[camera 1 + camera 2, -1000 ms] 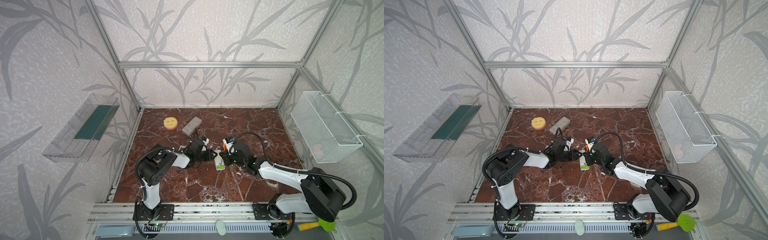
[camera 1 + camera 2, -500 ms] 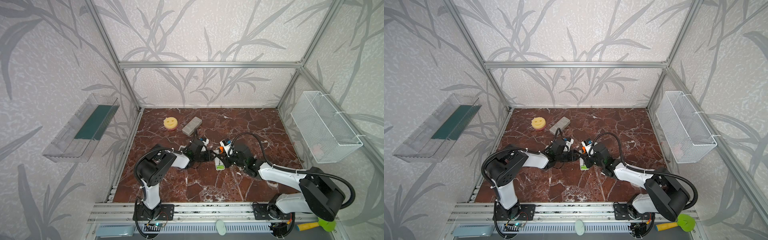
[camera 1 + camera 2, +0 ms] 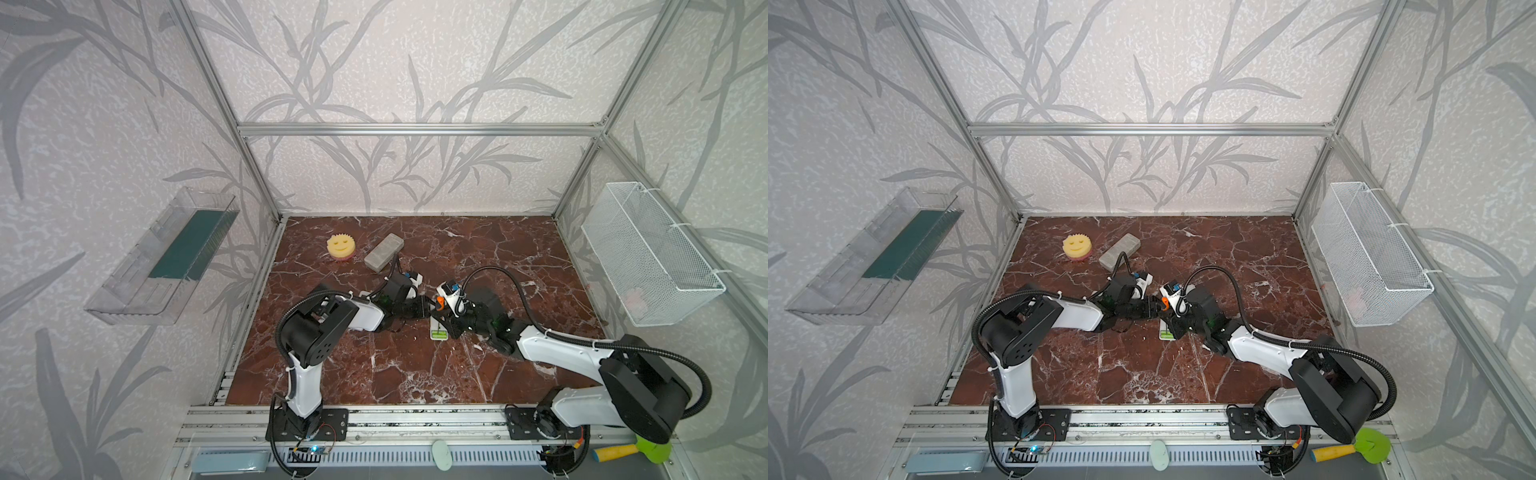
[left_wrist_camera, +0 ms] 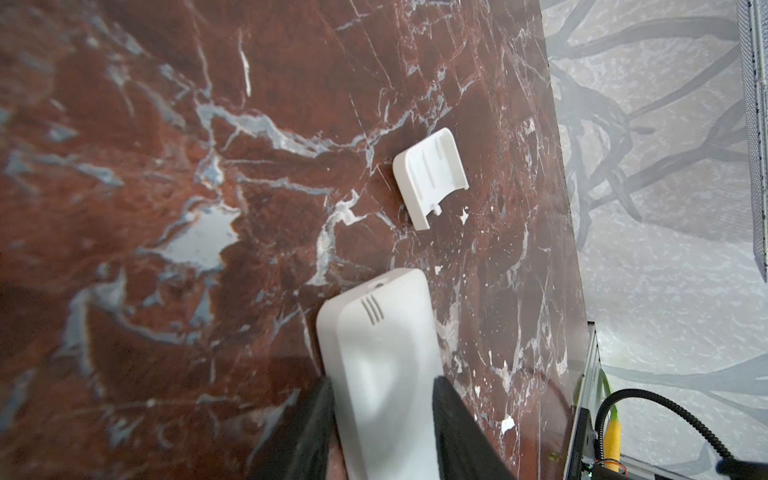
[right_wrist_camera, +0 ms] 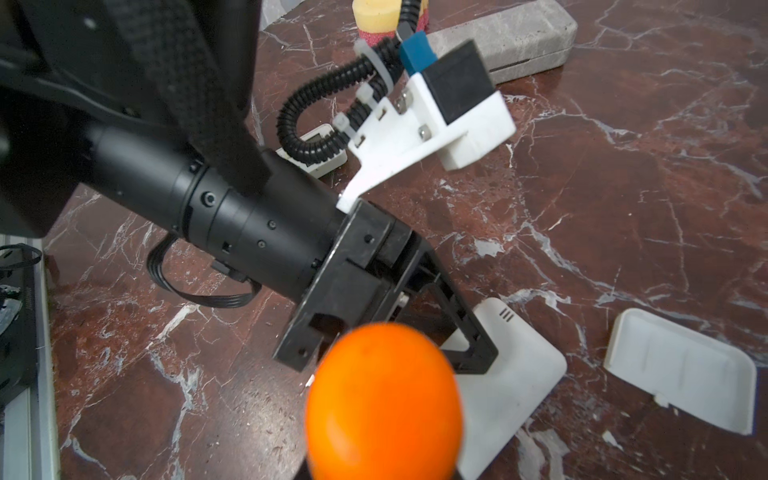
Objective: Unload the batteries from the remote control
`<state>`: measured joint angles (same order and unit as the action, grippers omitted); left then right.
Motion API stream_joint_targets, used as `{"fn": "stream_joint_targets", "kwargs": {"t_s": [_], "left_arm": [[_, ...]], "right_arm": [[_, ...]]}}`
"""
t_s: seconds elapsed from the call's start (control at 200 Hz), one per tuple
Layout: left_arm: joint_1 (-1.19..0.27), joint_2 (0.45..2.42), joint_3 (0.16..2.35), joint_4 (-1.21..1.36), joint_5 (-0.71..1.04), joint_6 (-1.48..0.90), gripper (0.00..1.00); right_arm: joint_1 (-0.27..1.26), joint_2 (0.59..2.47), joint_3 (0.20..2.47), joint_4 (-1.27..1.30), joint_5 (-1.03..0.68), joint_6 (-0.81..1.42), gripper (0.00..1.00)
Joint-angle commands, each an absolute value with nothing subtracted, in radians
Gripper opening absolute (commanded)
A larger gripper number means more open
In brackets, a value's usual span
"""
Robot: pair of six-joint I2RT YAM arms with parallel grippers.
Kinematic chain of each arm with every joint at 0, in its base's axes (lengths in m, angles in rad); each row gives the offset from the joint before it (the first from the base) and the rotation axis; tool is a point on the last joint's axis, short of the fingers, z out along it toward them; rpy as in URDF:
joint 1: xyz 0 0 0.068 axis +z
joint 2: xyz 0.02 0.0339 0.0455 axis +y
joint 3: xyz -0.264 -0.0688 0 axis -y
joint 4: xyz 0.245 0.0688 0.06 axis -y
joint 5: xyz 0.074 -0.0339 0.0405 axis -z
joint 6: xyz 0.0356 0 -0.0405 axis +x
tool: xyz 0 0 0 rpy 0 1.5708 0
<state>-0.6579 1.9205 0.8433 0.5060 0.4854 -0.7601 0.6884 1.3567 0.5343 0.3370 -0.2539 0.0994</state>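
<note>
Black fingers (image 4: 457, 424) of our left claw (image 4: 382, 395) are pinching the white remote (image 4: 378, 324) near the middle of the table (image 4: 166, 166). Green batteries (image 3: 438, 333) are showing in its end facing the front edge. Our right claw (image 3: 443, 309) is sitting closed behind an orange knob (image 5: 382, 399). The cover (image 4: 430, 183) is lying just past the remote's other end.

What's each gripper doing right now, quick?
Left gripper: closed on the white remote.
Right gripper: closed, with an orange object at its tip, apparently held.
</note>
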Motion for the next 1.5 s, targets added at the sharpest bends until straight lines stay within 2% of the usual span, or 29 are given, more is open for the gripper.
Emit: {"fn": "stream_joint_targets", "kwargs": {"t_s": [0.0, 0.47, 0.685, 0.89, 0.99, 1.115, 1.22, 1.38, 1.494], "left_arm": [[-0.656, 1.944, 0.879, 0.487, 0.506, -0.747, 0.43], [-0.654, 1.923, 0.870, 0.487, 0.521, -0.746, 0.43], [-0.649, 1.790, 0.766, 0.485, 0.494, -0.738, 0.48], [-0.667, 1.615, 0.583, 0.478, 0.470, -0.760, 0.47], [-0.743, 1.549, 0.508, 0.464, 0.438, -0.750, 0.44], [-0.846, 1.503, 0.439, 0.470, 0.389, -0.736, 0.34], [-0.876, 1.489, 0.380, 0.555, 0.364, -0.758, 0.24], [-0.889, 1.554, 0.395, 0.638, 0.368, -0.759, 0.11], [-0.893, 1.632, 0.402, 0.744, 0.359, -0.787, 0.08]], "right_arm": [[0.692, 1.360, 0.528, 0.310, -0.252, 0.062, 0.00], [0.693, 1.369, 0.473, 0.347, -0.305, -0.049, 0.00], [0.692, 1.406, 0.446, 0.409, -0.276, 0.010, 0.00], [0.693, 1.414, 0.428, 0.442, -0.269, 0.034, 0.00], [0.692, 1.408, 0.421, 0.443, -0.236, 0.065, 0.00], [0.693, 1.401, 0.399, 0.467, -0.193, 0.110, 0.00], [0.692, 1.395, 0.388, 0.477, -0.172, 0.140, 0.00], [0.693, 1.387, 0.370, 0.490, -0.163, 0.176, 0.00], [0.692, 1.378, 0.365, 0.487, -0.158, 0.195, 0.00]]}}
